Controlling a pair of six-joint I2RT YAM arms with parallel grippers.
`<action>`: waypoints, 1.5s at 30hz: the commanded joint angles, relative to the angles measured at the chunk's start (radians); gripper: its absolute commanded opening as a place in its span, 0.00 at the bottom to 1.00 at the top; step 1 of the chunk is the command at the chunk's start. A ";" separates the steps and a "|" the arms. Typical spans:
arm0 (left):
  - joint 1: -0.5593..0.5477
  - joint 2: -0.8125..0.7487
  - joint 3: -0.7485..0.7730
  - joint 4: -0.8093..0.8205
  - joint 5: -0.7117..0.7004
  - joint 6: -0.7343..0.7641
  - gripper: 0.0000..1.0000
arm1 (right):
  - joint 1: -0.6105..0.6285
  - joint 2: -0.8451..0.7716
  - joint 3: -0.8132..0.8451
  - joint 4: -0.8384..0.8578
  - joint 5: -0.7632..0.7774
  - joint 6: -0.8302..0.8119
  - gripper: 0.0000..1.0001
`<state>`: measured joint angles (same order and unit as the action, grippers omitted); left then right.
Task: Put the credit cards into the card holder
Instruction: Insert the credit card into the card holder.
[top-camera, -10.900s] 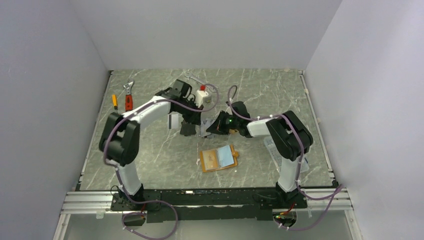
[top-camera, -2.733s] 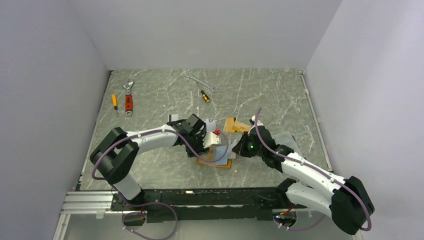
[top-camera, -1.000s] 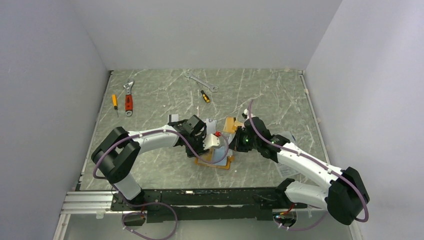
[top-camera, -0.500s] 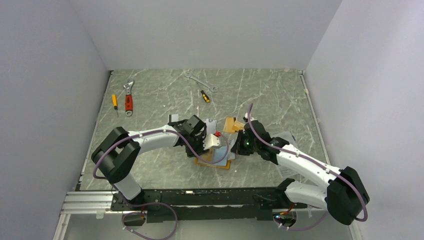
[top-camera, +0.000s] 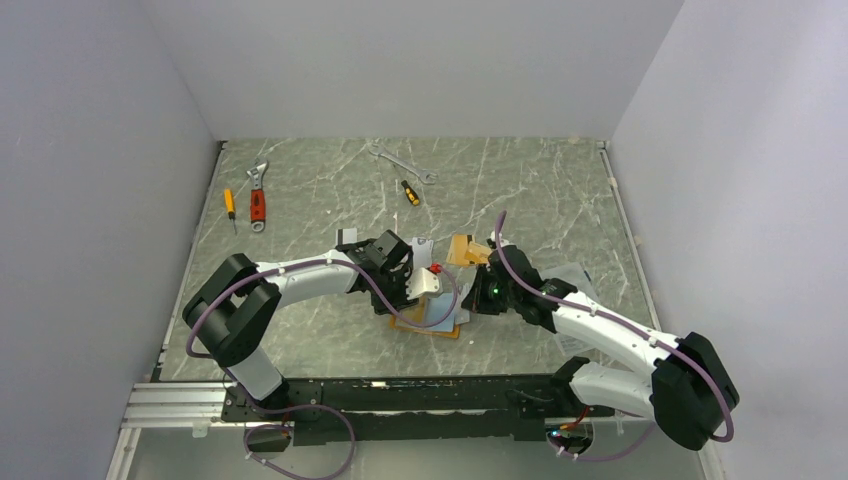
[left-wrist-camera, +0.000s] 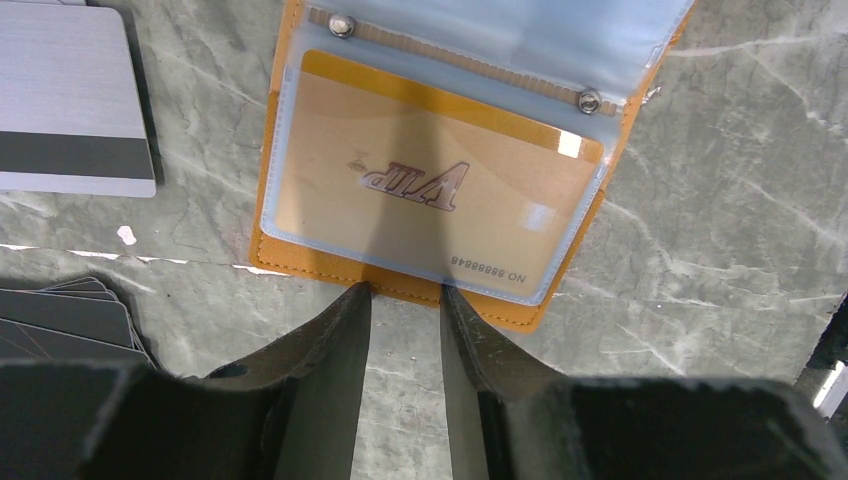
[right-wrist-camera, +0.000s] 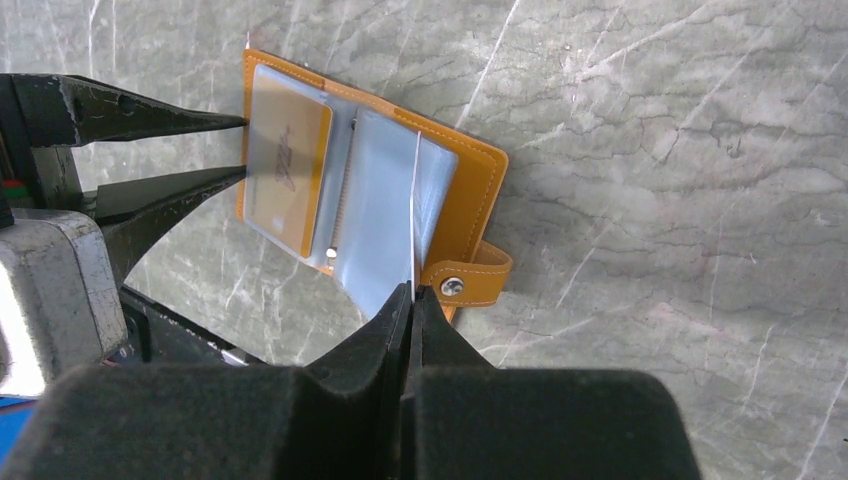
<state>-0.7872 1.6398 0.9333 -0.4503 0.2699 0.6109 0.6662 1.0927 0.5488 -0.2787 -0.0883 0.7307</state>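
Observation:
The orange card holder (left-wrist-camera: 300, 262) lies open on the table, with an orange-tan VIP card (left-wrist-camera: 420, 200) inside a clear pocket. My left gripper (left-wrist-camera: 405, 290) is open by a narrow gap, empty, its tips at the holder's near edge. My right gripper (right-wrist-camera: 411, 290) is shut on a thin silver-grey credit card (right-wrist-camera: 414, 210) seen edge-on, held upright over the clear pockets near the snap tab (right-wrist-camera: 465, 280). In the top view the holder (top-camera: 430, 328) lies between the left gripper (top-camera: 405, 303) and the right gripper (top-camera: 468, 298).
A silver card with a black stripe (left-wrist-camera: 70, 100) and dark cards (left-wrist-camera: 60, 320) lie beside the holder. Orange-tan cards (top-camera: 462, 250) lie behind it. A red-handled wrench (top-camera: 258, 195), yellow screwdriver (top-camera: 229, 203), spanner (top-camera: 402, 163) and small screwdriver (top-camera: 410, 192) lie at the back. A clear bag (top-camera: 575, 275) lies right.
Both arms came from the back to the holder. In the last second the right gripper has shifted slightly over the holder with its card. The left arm is now still.

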 joint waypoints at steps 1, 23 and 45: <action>-0.006 -0.011 0.006 -0.026 0.022 0.023 0.37 | -0.002 -0.014 -0.009 0.063 -0.020 0.019 0.00; -0.006 -0.021 0.004 -0.030 0.028 0.020 0.35 | -0.003 0.059 0.056 0.056 -0.113 -0.023 0.00; 0.105 -0.084 0.027 -0.098 0.151 0.055 0.34 | 0.024 0.300 0.051 0.355 -0.330 0.082 0.00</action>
<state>-0.7341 1.6253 0.9356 -0.5068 0.3378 0.6193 0.6724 1.3483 0.6178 -0.0952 -0.3786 0.7311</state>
